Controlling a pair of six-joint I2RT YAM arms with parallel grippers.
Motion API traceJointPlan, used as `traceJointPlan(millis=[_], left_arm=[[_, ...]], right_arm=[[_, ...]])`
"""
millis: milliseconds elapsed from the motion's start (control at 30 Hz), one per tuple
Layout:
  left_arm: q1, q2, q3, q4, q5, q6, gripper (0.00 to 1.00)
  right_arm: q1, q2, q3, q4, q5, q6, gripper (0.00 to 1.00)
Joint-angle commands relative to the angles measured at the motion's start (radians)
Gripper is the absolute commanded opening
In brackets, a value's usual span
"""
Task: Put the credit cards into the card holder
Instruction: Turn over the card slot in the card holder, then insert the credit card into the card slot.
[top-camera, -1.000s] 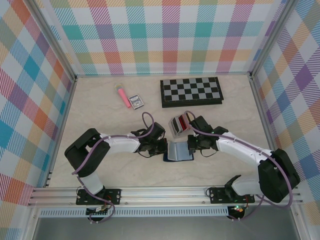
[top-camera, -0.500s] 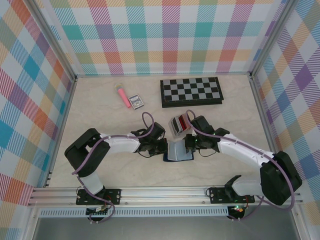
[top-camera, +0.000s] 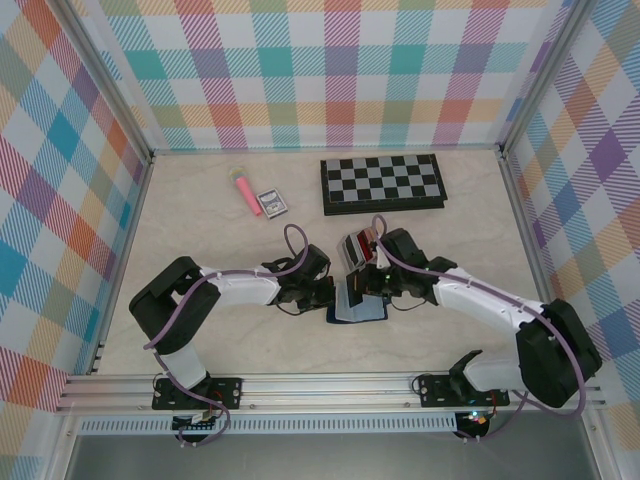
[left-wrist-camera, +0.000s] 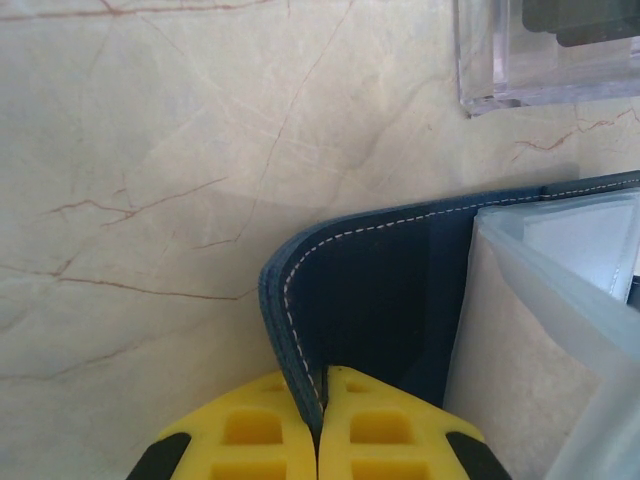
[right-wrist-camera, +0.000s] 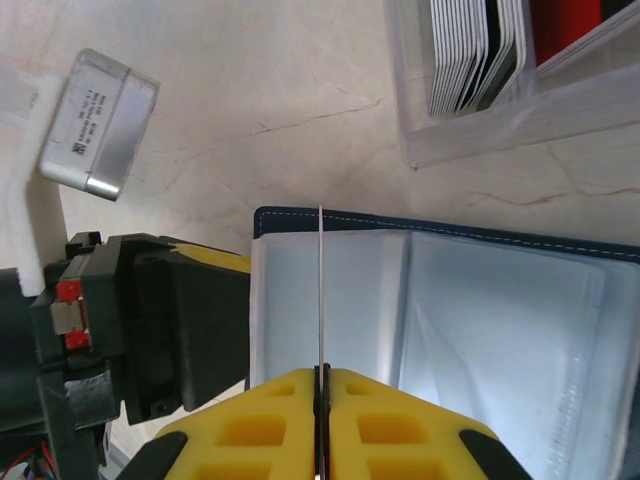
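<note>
Top: card holder (top-camera: 360, 312) lies open on the table (top-camera: 200, 250) between the arms, just in front of the clear card stand (top-camera: 356, 250). Left gripper (top-camera: 330, 295) is at its left edge and right gripper (top-camera: 364, 287) is over its upper middle. Chessboard (top-camera: 382, 183) sits well apart at the back, not involved.

Left wrist: left gripper (left-wrist-camera: 320, 400) has its pads pressed together on the holder's navy outer flap (left-wrist-camera: 380, 290), pinning it at the edge. Pale inner pockets run off to the right.

Right wrist: right gripper (right-wrist-camera: 322, 385) pinches one credit card (right-wrist-camera: 320, 290), seen edge-on as a thin line, so I can't tell the colour. The card stands upright over the left pale pocket of the holder (right-wrist-camera: 500, 320), near the left edge. Can't tell whether its lower edge is in a slot yet. A row of cards (right-wrist-camera: 470, 50) stands in the card stand behind.

Progress, my read: early. The pockets in view look empty. One card is in hand at the holder and not seated. The rest of the row is left to pick and insert, one at a time.
</note>
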Motion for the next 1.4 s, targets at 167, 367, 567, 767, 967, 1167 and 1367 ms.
traceJointPlan(millis=[167, 367, 567, 767, 967, 1167, 1367], left_arm=[[0.0, 0.04, -0.054, -0.078, -0.078, 0.014, 0.17], [0.001, -0.042, -0.069, -0.164, -0.135, 0.021, 0.41], [0.002, -0.16, -0.102, -0.202, -0.211, 0.002, 0.62], [0.001, -0.207, -0.103, -0.173, -0.23, -0.004, 0.78], [0.001, -0.196, -0.1, -0.101, -0.208, -0.004, 0.82], [-0.006, -0.251, -0.13, -0.047, -0.218, -0.022, 0.83], [-0.007, -0.276, -0.134, -0.008, -0.215, -0.008, 0.87]], right_arm=[[0.007, 0.079, -0.072, 0.124, -0.028, 0.064, 0.1], [0.006, 0.127, -0.083, 0.129, 0.002, 0.077, 0.1], [0.007, 0.136, -0.087, 0.136, 0.005, 0.084, 0.1], [0.005, 0.133, -0.082, 0.126, 0.011, 0.087, 0.1], [0.005, 0.118, -0.075, 0.114, 0.018, 0.082, 0.1], [0.004, 0.104, -0.073, 0.103, 0.025, 0.083, 0.1], [0.005, 0.102, -0.078, 0.1, 0.027, 0.083, 0.1]])
